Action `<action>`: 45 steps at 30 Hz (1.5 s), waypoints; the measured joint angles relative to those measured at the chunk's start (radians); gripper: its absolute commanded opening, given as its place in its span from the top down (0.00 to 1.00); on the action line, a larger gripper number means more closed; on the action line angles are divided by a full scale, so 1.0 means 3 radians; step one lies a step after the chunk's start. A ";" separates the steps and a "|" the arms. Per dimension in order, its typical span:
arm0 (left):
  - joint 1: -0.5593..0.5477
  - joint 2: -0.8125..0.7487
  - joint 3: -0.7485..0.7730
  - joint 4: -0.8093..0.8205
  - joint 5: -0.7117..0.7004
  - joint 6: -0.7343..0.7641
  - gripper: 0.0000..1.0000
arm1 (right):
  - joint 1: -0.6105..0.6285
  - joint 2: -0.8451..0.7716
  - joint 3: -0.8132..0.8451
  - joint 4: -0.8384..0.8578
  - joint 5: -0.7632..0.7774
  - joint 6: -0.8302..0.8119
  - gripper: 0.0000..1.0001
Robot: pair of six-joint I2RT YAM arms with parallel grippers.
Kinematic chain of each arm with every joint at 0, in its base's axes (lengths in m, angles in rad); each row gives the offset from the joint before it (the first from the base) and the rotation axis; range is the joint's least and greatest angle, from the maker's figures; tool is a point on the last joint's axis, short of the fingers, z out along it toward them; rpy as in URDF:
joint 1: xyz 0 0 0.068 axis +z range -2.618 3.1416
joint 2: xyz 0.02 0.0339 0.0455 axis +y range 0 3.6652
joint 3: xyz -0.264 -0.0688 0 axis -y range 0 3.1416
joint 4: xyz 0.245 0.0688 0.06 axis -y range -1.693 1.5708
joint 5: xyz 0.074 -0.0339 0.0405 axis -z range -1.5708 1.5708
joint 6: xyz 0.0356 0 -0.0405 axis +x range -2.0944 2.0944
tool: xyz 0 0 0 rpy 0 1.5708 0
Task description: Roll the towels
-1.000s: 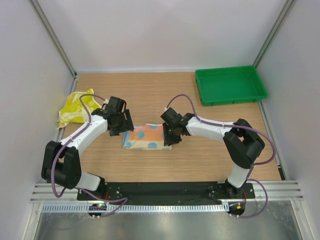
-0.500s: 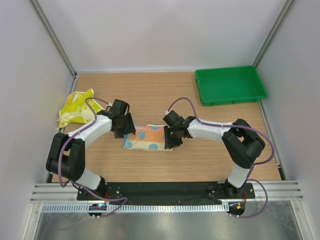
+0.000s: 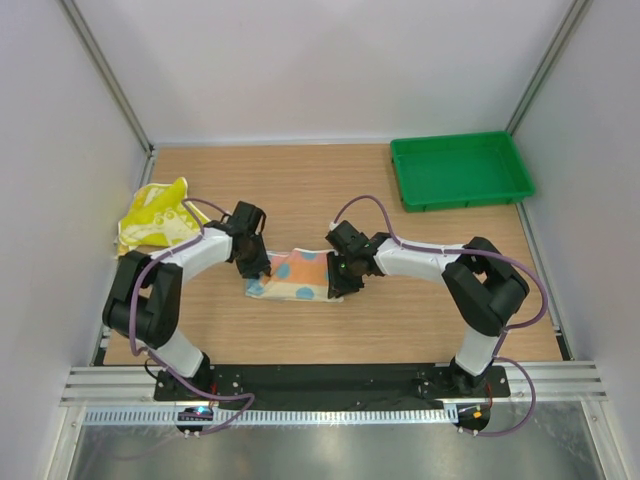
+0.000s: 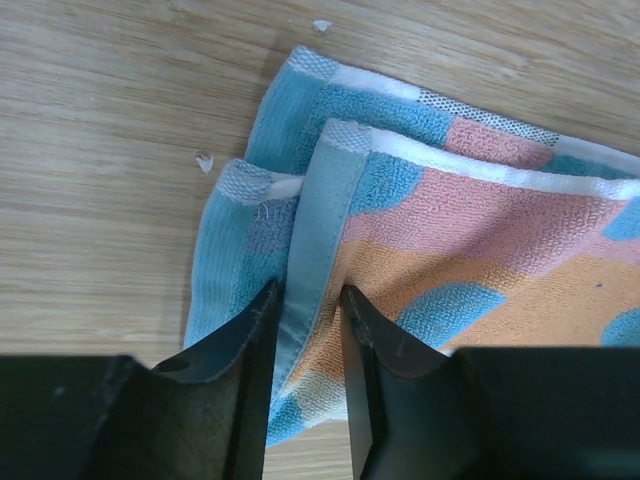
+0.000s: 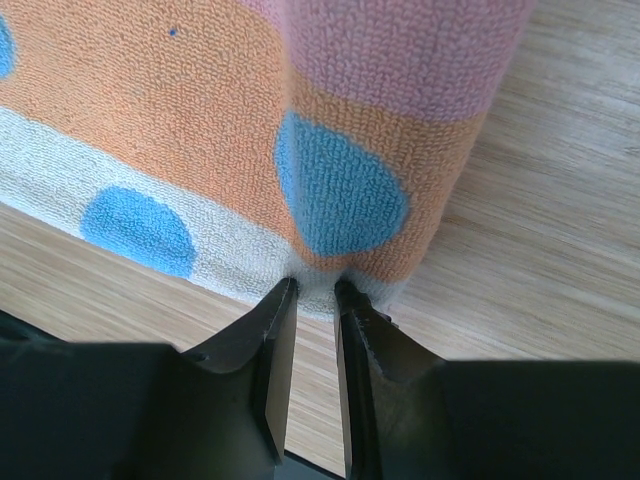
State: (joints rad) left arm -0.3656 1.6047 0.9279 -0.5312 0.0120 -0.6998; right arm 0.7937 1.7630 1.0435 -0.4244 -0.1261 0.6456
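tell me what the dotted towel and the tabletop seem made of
The dotted towel looks like terry cloth, matte, with looped pile and a flat woven hem. The tabletop seems wood or wood-look laminate, smooth, with straight grain lines.

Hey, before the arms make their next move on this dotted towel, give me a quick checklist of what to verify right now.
1. Right gripper pinches the dotted towel's edge: ok.
2. Left gripper straddles the opposite hem: ok.
3. Left grip fully closed: not ok, still partly open.
4. Folded layers aligned at the left corner: not ok, offset.
5. Yellow towel lies apart from the dotted towel: ok.
6. Yellow towel flat for later: not ok, crumpled.
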 measured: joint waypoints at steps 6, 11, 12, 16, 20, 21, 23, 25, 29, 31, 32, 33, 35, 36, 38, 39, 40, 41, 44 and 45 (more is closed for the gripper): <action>0.0000 0.0034 0.0004 0.0000 -0.0048 0.0004 0.94 | -0.0009 0.0001 0.0000 -0.0001 -0.0015 -0.0027 0.71; -0.0006 0.0011 0.0042 -0.0067 -0.0231 0.0009 0.95 | -0.0013 0.0001 -0.0001 -0.0001 -0.0025 -0.0041 0.71; -0.0006 0.0000 0.0066 -0.0097 -0.0295 0.0010 0.94 | -0.0013 0.0001 -0.0001 -0.0001 -0.0024 -0.0042 0.72; -0.0006 -0.0046 0.0191 -0.0202 -0.0481 0.0018 0.85 | -0.0013 0.0001 -0.0001 -0.0001 -0.0025 -0.0045 0.71; -0.0010 -0.0055 0.0240 -0.0245 -0.0600 0.0037 0.66 | -0.0013 0.0001 -0.0001 0.0001 -0.0036 -0.0047 0.65; -0.0010 -0.0055 0.0240 -0.0267 -0.0632 0.0042 0.62 | -0.0013 0.0001 -0.0001 0.0004 -0.0041 -0.0048 0.63; -0.0010 -0.0055 0.0240 -0.0301 -0.0688 0.0045 0.52 | -0.0013 0.0001 0.0005 0.0004 -0.0066 -0.0048 0.55; -0.0010 -0.0062 0.0240 -0.0331 -0.0741 0.0050 0.48 | -0.0013 0.0000 0.0028 -0.0013 -0.0085 -0.0052 0.50; -0.0037 -0.0168 0.0243 -0.0449 -0.0855 0.0051 0.47 | -0.0013 -0.0003 0.0113 -0.0186 -0.0075 -0.0088 0.41; -0.0094 -0.0261 0.0290 -0.0572 -0.0941 0.0037 0.48 | -0.0013 -0.0011 0.0172 -0.0298 -0.0056 -0.0116 0.37; -0.0140 -0.0309 0.0331 -0.0621 -0.0975 0.0022 0.48 | -0.0013 -0.0028 0.0209 -0.0357 -0.0050 -0.0135 0.37; -0.0195 -0.0359 0.0373 -0.0659 -0.1005 0.0005 0.48 | -0.0013 -0.0052 0.0251 -0.0409 -0.0047 -0.0148 0.36; -0.0313 -0.0462 0.0456 -0.0713 -0.1029 -0.0027 0.49 | -0.0013 -0.0118 0.0331 -0.0463 -0.0048 -0.0165 0.36; -0.0379 -0.0510 0.0482 -0.0720 -0.1027 -0.0046 0.49 | -0.0018 -0.0155 0.0385 -0.0479 -0.0052 -0.0170 0.36; -0.0486 -0.0599 0.0501 -0.0730 -0.1021 -0.0099 0.51 | -0.0038 -0.0207 0.0516 -0.0481 -0.0078 -0.0187 0.47; -0.0533 -0.0633 0.0501 -0.0739 -0.1010 -0.0123 0.53 | -0.0056 -0.0212 0.0587 -0.0479 -0.0094 -0.0196 0.51; -0.0576 -0.0660 0.0493 -0.0739 -0.0993 -0.0156 0.56 | -0.0079 -0.0212 0.0646 -0.0463 -0.0113 -0.0206 0.59; -0.0613 -0.0679 0.0478 -0.0730 -0.0975 -0.0184 0.57 | -0.0112 -0.0211 0.0679 -0.0427 -0.0140 -0.0223 0.72; -0.0657 -0.0694 0.0364 -0.0712 -0.0914 -0.0247 0.60 | -0.0282 -0.0155 0.0703 -0.0328 -0.0237 -0.0239 0.92; -0.0657 -0.0694 0.0306 -0.0692 -0.0902 -0.0263 0.60 | -0.0355 -0.0107 0.0703 -0.0289 -0.0264 -0.0242 0.93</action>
State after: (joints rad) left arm -0.5629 1.3964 1.0199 -0.7387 -0.2584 -0.7788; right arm 0.6872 1.7309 1.2545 -0.5110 -0.2054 0.5732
